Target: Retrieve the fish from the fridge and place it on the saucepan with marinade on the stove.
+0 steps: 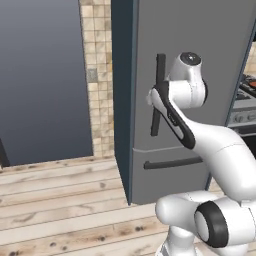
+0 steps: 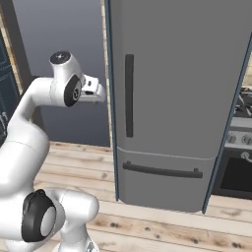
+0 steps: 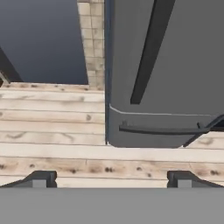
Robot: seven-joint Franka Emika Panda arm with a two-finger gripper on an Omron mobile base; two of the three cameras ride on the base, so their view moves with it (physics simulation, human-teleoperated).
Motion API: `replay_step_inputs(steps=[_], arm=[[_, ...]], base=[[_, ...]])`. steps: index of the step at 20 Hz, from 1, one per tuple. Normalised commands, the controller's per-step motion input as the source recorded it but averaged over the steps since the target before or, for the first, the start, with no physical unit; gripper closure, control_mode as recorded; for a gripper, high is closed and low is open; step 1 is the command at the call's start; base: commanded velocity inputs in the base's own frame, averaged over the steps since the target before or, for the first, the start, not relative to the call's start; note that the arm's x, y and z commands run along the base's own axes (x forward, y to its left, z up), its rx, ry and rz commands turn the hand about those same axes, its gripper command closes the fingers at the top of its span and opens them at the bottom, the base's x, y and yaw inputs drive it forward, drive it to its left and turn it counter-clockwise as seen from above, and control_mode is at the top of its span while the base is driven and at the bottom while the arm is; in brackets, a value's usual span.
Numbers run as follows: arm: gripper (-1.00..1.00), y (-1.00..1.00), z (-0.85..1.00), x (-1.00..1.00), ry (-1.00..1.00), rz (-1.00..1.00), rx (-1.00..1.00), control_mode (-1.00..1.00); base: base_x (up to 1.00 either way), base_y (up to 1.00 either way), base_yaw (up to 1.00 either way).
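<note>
I am parked in front of the fridge (image 2: 167, 98) with its door shut, so the fish I am after is hidden somewhere behind that grey panel and I cannot say which shelf it lies on. The dark vertical door handle (image 2: 129, 96) runs down the left part of the upper door, and a horizontal drawer handle (image 2: 162, 171) crosses the lower drawer. I judge that I stand here, square to the door and a little to its left, because the upright handle has to be taken first and the door swung out before anything inside can be reached.

My arm is folded up with the wrist raised to about handle height, and the hand points forward and down. In the hand view I look along my gripper (image 3: 111, 178) at the lower end of the upright handle, the drawer front and the wooden floor (image 3: 52, 131) below. My two fingertips (image 3: 41, 178) sit far apart at the bottom corners of that view, so the jaws are spread wide. Nothing lies between them and they touch nothing; the fridge is well ahead.

The stove (image 2: 241, 128) stands just beside the fridge on its right, only its edge with knobs and grate visible. I cannot make out the saucepan or its marinade from here.
</note>
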Motion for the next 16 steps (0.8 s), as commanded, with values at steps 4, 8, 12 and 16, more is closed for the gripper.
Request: replay_step_inputs(steps=[4, 8, 12, 16], arm=[[-1.00, -0.15, 0.00, 0.00, -0.51, 0.00, 0.00, -1.00], [-1.00, -0.31, 0.00, 0.00, -0.49, 0.00, 0.00, -1.00], [-1.00, -0.33, 0.00, 0.00, -0.48, 0.00, 0.01, -1.00], [-1.00, -0.26, 0.05, 0.07, -0.39, 0.00, 0.01, -1.00]], base=[[0.00, 0.00, 0.00], [0.00, 0.00, 0.00], [0.00, 0.00, 0.00], [0.00, 0.00, 0.00]])
